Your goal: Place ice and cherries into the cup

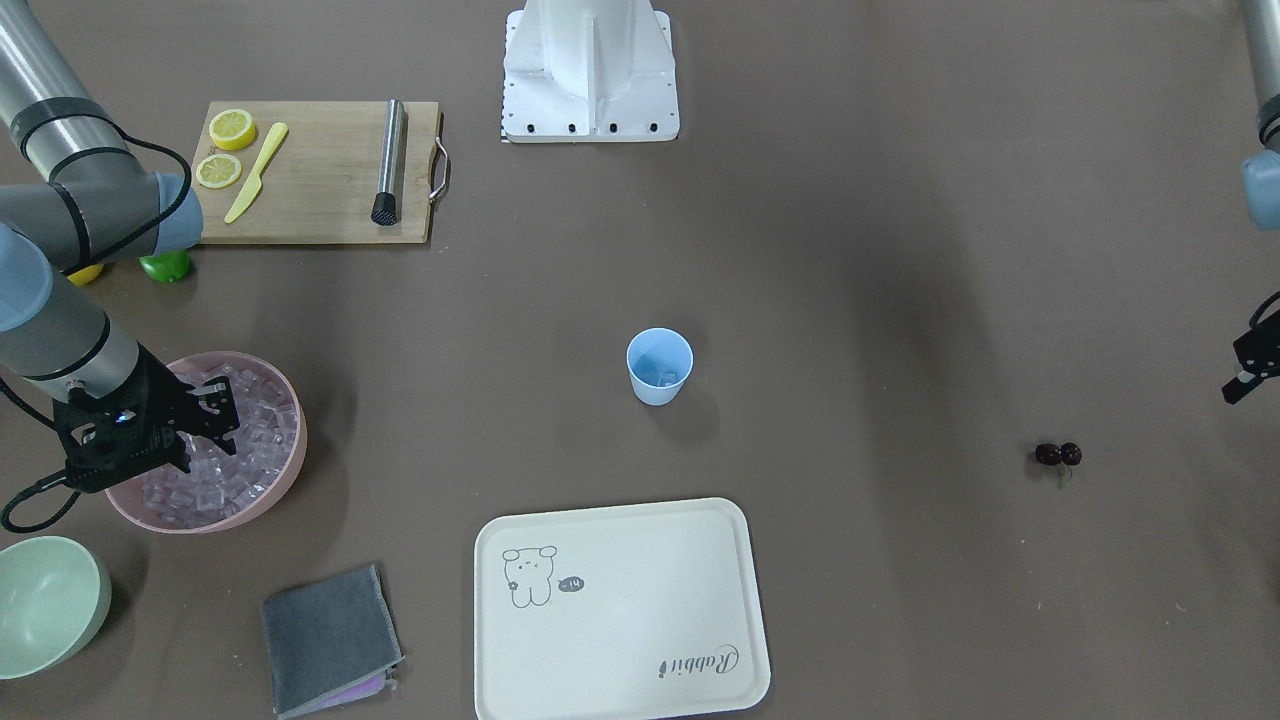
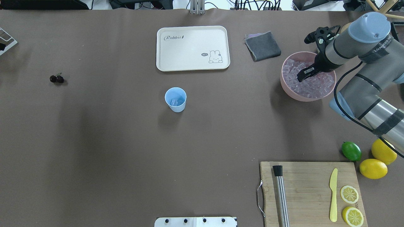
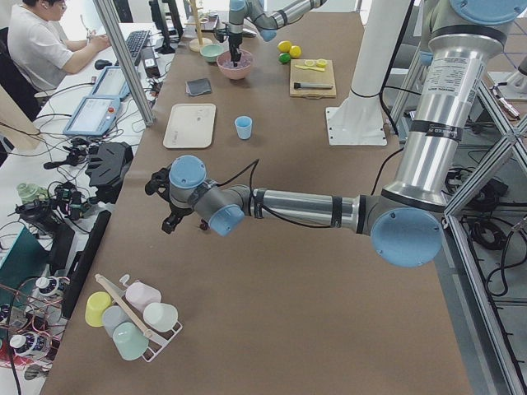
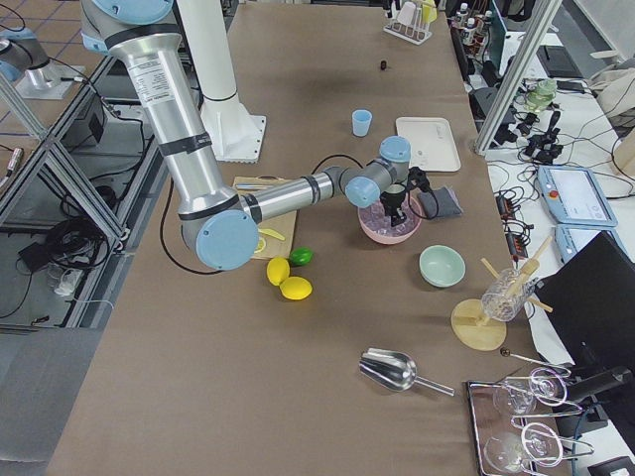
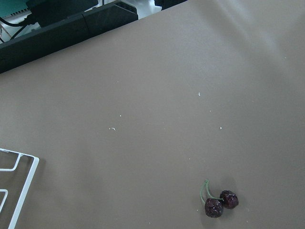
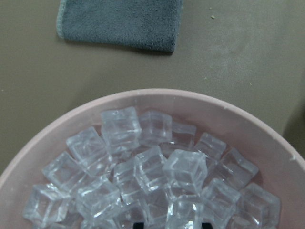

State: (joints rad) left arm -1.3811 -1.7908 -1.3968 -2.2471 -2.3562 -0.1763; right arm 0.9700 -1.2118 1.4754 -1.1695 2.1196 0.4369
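right jaws dip into ice (image 6: pixel 183 167), well apart from the cup (image 2: pixel 175 99), probably to fetch cubes (clenched or not, cannot tell).

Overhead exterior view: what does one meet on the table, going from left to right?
cherries → cup → pink bowl → lime. The tray and the cloth overlap others sideways, so I omit them.

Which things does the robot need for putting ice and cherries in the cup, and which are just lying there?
For the job: ice, in the pink bowl; cherries; blue cup.

Just lying about: tray, grey cloth, cutting board, knife, lemons, lime, green bowl.
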